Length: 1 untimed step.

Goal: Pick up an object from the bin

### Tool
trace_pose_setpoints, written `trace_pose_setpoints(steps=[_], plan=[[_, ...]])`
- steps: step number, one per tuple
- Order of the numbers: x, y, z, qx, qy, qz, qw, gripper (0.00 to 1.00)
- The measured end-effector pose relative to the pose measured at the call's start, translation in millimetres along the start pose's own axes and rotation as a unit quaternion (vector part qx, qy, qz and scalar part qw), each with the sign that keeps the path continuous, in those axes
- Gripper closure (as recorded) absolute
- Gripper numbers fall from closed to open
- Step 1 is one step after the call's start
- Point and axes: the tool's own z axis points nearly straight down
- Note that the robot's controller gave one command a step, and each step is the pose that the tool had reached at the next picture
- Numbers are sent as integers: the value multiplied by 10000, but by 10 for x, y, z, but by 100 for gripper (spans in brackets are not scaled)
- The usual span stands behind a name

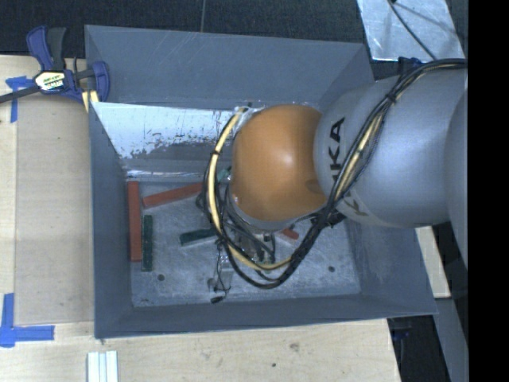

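Note:
My gripper [220, 275] hangs low over the bin floor, just left of the middle, and is mostly hidden. A dark green flat piece [193, 235] lies right beside it on its left. A red-orange strip [170, 196] lies slanted behind that, towards the back wall. A small red piece [292, 232] peeks out on the gripper's right.
Along the bin's left side a long red-brown bar [134, 221] lies lengthwise, with a dark green bar [147, 243] right beside it. The arm's orange cover and looped cables hang over the middle of the bin, and the arm spans its right side.

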Motion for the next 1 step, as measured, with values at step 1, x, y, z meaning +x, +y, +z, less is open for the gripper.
trace_pose_setpoints(steps=[1], plan=[[-459, -198, 1084, 3, -8, -76, 10000, 0]])
